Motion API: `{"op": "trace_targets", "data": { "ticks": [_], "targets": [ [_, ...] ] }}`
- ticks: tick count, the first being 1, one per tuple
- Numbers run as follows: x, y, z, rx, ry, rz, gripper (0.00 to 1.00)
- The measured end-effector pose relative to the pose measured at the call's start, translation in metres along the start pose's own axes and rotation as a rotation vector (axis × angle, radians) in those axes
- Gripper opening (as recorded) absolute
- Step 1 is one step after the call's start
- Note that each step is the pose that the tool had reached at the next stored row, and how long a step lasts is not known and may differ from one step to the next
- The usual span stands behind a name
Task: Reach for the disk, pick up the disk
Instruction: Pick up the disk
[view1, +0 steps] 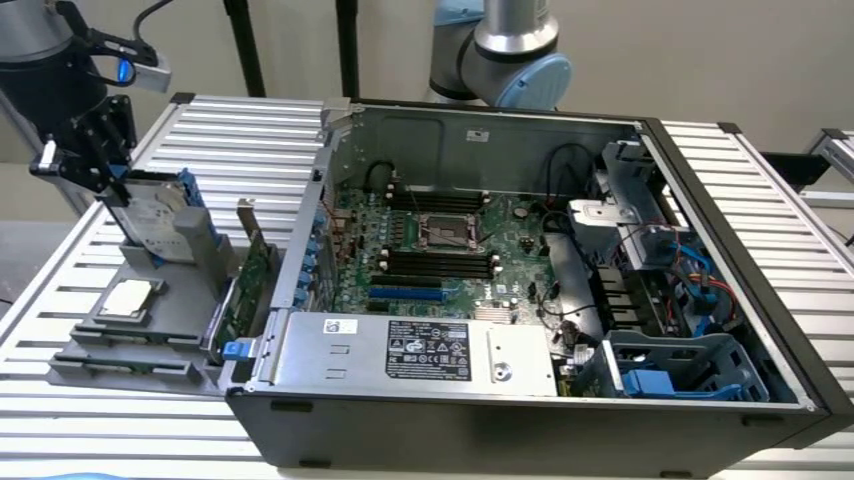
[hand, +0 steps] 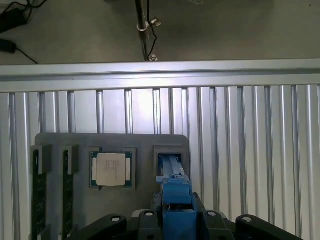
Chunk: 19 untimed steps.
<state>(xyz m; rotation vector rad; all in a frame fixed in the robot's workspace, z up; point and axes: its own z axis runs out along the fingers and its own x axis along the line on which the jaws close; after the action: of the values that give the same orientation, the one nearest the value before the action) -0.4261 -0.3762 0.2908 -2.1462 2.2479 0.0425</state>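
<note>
The disk (view1: 151, 222) is a silver-grey drive with blue rails, standing on edge in a slot of the grey fixture (view1: 180, 310) on the exterior view's left. My black gripper (view1: 112, 188) comes down on its upper end and is shut on it. In the wrist view the disk's blue rail (hand: 174, 190) runs between my gripper's (hand: 176, 212) two sides and down into the fixture's slot (hand: 170, 159). I cannot tell whether the disk's lower end rests in the slot or hangs just above its floor.
A square silver chip (view1: 127, 298) (hand: 111, 169) lies in the fixture beside the slot, with memory sticks (hand: 39, 190) further along. A green circuit card (view1: 251, 275) stands between fixture and open computer case (view1: 534, 250). All rest on a slatted aluminium table (view1: 80, 420).
</note>
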Motion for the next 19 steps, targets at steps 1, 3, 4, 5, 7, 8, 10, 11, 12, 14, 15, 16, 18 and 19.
{"op": "trace_targets", "data": {
  "ticks": [1, 3, 4, 5, 7, 8, 10, 11, 12, 14, 15, 16, 18, 19],
  "targets": [
    [0.000, 0.0000, 0.0000, 0.0000, 0.0000, 0.000, 0.33],
    [0.000, 0.0000, 0.0000, 0.0000, 0.0000, 0.000, 0.33],
    [0.000, 0.0000, 0.0000, 0.0000, -0.0001, 0.000, 0.33],
    [0.000, 0.0000, 0.0000, 0.0000, 0.0000, 0.000, 0.33],
    [0.000, 0.0000, 0.0000, 0.0001, -0.0001, 0.000, 0.33],
    [0.000, 0.0001, -0.0004, 0.0001, -0.0001, 0.000, 0.33],
    [0.000, 0.0000, -0.0024, 0.0003, -0.0001, 0.000, 0.33],
    [0.000, -0.0001, -0.0043, 0.0000, 0.0000, 0.000, 0.33],
    [0.000, -0.0002, -0.0067, 0.0001, 0.0000, 0.000, 0.33],
    [-0.001, -0.0004, -0.0134, 0.0000, 0.0000, 0.000, 0.33],
    [-0.001, -0.0007, -0.0180, 0.0000, 0.0000, 0.000, 0.33],
    [-0.001, -0.0010, -0.0224, 0.0000, 0.0000, 0.000, 0.33],
    [-0.001, -0.0016, -0.0315, 0.0000, 0.0000, 0.000, 0.33],
    [-0.002, -0.0021, -0.0359, 0.0000, 0.0001, 0.000, 0.33]
  ]
}}
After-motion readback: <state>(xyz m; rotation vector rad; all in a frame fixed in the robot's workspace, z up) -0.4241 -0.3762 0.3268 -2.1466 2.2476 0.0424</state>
